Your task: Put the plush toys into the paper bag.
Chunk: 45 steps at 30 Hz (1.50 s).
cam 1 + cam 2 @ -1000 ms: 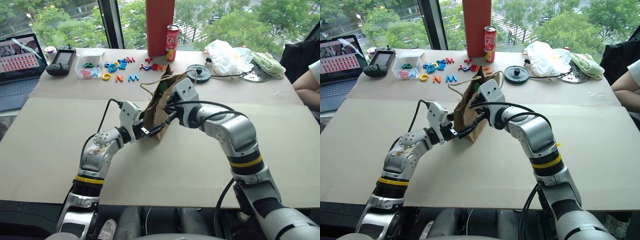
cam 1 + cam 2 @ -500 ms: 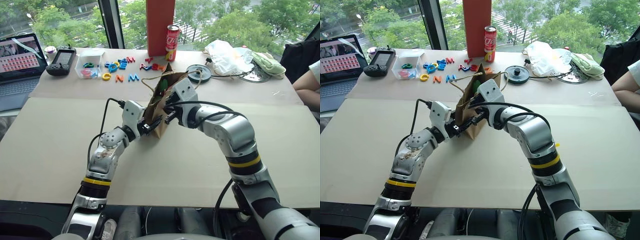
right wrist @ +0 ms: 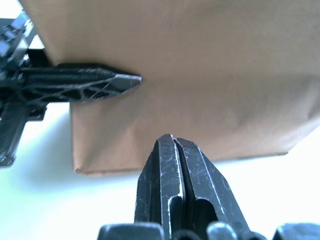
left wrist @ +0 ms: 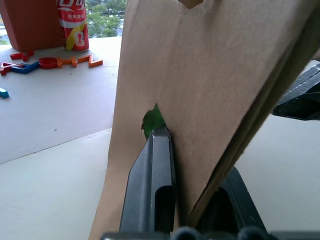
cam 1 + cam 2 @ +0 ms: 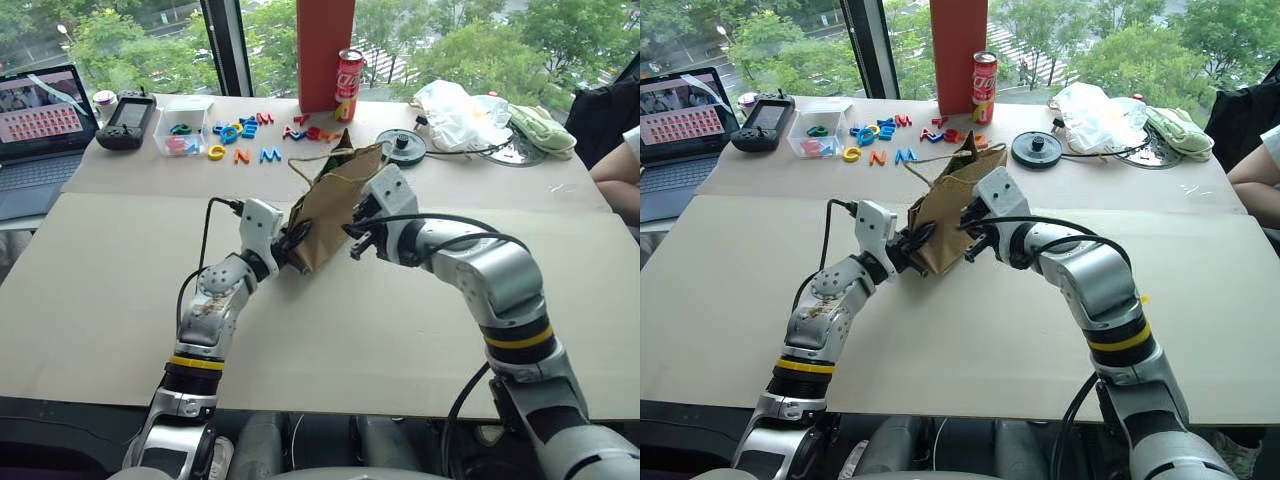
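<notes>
Bag of brown paper (image 5: 335, 205) sits at the centre of the frame, tilted, its cord handles looping up toward the coloured letters (image 5: 245, 128). Something green (image 4: 152, 120) and leaf-like shows on its side; the red toy I cannot make out. The left end effector (image 5: 290, 246) is pinched onto the bag's side edge, one finger on each side of the paper wall. The right end effector (image 5: 360, 240) is closed and empty, just beside the bag's right face. This looks like the steadying stage near the end. Next move would call for setting the bag upright on the table (image 5: 100, 290) without tearing it.
</notes>
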Tool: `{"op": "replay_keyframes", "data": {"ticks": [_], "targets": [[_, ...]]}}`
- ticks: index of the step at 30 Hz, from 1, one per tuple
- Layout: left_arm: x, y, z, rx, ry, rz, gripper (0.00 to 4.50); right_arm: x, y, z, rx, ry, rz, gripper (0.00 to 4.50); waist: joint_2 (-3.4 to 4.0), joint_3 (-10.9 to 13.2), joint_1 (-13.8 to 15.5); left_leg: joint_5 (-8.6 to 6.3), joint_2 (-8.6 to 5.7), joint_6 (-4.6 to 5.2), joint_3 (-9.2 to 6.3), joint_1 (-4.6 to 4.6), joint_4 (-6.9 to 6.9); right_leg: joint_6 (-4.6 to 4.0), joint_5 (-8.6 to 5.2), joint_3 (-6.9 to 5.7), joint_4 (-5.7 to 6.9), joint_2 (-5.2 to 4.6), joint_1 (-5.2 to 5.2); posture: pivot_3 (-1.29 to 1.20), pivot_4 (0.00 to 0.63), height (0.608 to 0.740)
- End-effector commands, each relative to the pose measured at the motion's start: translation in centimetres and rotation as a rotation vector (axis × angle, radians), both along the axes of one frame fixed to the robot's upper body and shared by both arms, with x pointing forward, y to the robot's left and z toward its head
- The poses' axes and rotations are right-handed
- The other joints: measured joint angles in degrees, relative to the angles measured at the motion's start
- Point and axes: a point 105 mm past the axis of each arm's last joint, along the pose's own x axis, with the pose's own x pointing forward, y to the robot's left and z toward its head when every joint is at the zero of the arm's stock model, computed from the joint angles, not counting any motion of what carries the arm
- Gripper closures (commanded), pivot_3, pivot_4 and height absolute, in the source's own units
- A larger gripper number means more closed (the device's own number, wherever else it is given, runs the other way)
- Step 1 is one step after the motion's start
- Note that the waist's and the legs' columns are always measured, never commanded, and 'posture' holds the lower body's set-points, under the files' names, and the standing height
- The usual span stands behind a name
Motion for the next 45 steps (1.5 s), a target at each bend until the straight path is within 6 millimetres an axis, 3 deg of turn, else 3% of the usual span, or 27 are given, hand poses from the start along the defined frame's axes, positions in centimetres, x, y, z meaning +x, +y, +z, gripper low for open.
{"op": "replay_keyframes", "data": {"ticks": [1,6,8,13,19,26,31,37,42,45], "targets": [[0.0,-0.1,1.6,-0.057,-0.055,-0.013,4.02,-1.2,-0.3,2.0,0.057,-0.051,0.054,4.50,0.00,0.00,-0.16,0.00,0.01,0.00,-0.01,0.02,0.00,0.00,0.00,0.00,0.00,0.02,0.00,0.00,0.150,0.739],[-0.1,-0.1,1.7,-0.075,-0.064,-0.037,4.27,0.1,-3.6,2.3,0.070,-0.075,-0.048,4.50,0.00,0.00,-0.08,0.00,0.00,0.00,0.00,0.09,0.01,0.00,0.00,0.03,0.02,0.04,0.04,0.00,0.150,0.739],[-0.5,0.1,2.5,-0.097,-0.084,-0.086,4.27,0.4,-6.0,3.6,0.096,-0.123,-0.078,4.50,-0.01,0.00,0.17,0.00,-0.02,0.00,0.01,0.11,0.01,0.00,0.00,0.02,-0.01,0.02,0.09,0.00,0.150,0.739],[-1.9,1.3,4.3,-0.078,-0.125,-0.260,4.27,0.0,-9.7,5.2,0.136,-0.153,-0.080,4.50,-0.01,0.00,0.09,-0.01,-0.08,0.02,0.02,0.04,0.00,0.01,0.00,0.02,-0.07,0.01,0.04,0.00,0.150,0.739],[-4.5,3.2,5.8,0.008,-0.087,-0.549,4.27,-3.6,-9.2,6.5,0.142,-0.141,0.186,4.50,0.01,0.01,-0.39,-0.01,0.01,0.02,0.05,0.15,-0.03,-0.01,-0.01,0.05,-0.07,0.13,0.07,0.00,0.150,0.739],[-6.6,3.7,5.3,0.091,-0.013,-0.762,4.27,-5.4,-9.5,9.1,0.244,-0.151,0.322,4.50,0.01,0.02,-0.06,-0.01,0.04,0.02,0.08,0.25,-0.01,0.00,-0.03,0.06,-0.08,0.09,0.18,0.00,0.150,0.739],[-7.4,2.7,3.3,0.120,0.018,-0.847,4.27,-5.9,-9.9,9.0,0.237,-0.120,0.351,4.50,0.01,0.02,0.33,-0.02,0.03,0.03,0.09,0.21,-0.01,0.01,-0.03,0.04,-0.12,0.06,0.18,0.00,0.150,0.739],[-7.0,2.0,1.3,0.167,0.013,-0.870,4.27,-6.1,-10.3,8.5,0.211,-0.093,0.350,4.50,0.01,0.02,0.38,-0.02,0.03,0.03,0.09,0.21,0.00,0.00,-0.03,0.06,-0.11,0.09,0.17,0.00,0.150,0.739],[-6.5,2.1,0.2,0.212,0.009,-0.882,4.27,-6.0,-10.7,7.7,0.158,-0.068,0.337,4.50,0.01,0.02,0.25,-0.02,0.03,0.03,0.10,0.21,0.02,0.00,-0.03,0.08,-0.09,0.09,0.14,0.00,0.150,0.739],[-6.4,2.6,-1.1,0.251,0.039,-0.903,4.27,-5.9,-10.9,6.1,0.086,-0.012,0.334,4.50,0.01,0.02,0.32,-0.02,0.03,0.03,0.09,0.21,0.02,0.00,-0.03,0.08,-0.08,0.09,0.14,0.00,0.150,0.739]]}}
